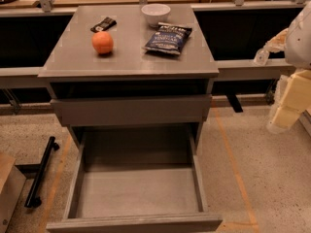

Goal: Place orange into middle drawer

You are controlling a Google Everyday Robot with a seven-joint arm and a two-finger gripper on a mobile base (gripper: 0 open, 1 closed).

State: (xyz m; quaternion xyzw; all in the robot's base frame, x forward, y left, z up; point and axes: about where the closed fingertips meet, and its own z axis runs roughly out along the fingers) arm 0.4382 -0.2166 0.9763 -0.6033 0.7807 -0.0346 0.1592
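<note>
The orange sits on the left part of the grey cabinet top. The middle drawer is pulled far out at the bottom of the view, and its floor is bare. My gripper shows as cream-coloured parts at the right edge of the camera view. It hangs over the floor to the right of the cabinet, well away from both the orange and the drawer, with nothing seen in it.
A blue snack bag, a white bowl and a small black object also lie on the cabinet top. A shallower grey drawer front stands slightly out above the open drawer. A black bar lies on the floor at left.
</note>
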